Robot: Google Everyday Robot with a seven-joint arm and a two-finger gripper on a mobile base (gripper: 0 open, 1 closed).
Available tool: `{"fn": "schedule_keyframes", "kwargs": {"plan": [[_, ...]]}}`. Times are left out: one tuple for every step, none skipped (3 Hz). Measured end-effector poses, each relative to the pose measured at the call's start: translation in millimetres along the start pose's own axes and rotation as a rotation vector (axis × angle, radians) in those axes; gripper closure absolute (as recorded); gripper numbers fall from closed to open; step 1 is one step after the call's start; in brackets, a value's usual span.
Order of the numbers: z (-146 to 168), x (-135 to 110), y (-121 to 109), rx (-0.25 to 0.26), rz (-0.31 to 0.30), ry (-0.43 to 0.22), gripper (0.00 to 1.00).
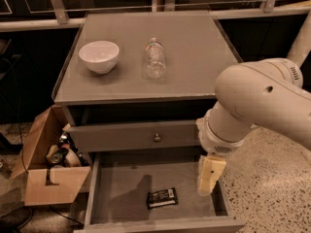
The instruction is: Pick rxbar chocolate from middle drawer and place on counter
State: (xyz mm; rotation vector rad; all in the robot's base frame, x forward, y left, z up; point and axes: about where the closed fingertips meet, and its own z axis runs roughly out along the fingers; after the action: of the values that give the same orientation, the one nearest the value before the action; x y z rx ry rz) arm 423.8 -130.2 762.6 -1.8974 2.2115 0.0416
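Note:
The rxbar chocolate [162, 197], a small black bar with white print, lies flat on the floor of the open middle drawer [121, 188], near its front centre. My gripper [210, 175] hangs from the big white arm [257, 106] over the drawer's right side. It points down, to the right of the bar and apart from it, and holds nothing that I can see. The grey counter [194, 47] is above, at the top of the cabinet.
A white bowl [99, 56] and a clear plastic bottle [155, 59] lying on its side rest on the counter. A closed drawer front with a round knob [156, 138] sits above the open drawer. A cardboard box [48, 183] of clutter stands on the floor at left.

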Motion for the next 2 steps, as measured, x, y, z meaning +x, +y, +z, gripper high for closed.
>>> {"fn": "schedule_keyframes", "kwargs": {"plan": [[37.8,-5.4,14.2,-0.048,0.007,-0.021,0.00],[110.3,-9.4,19.9,-0.096,0.004,-0.069,0.00]]}}
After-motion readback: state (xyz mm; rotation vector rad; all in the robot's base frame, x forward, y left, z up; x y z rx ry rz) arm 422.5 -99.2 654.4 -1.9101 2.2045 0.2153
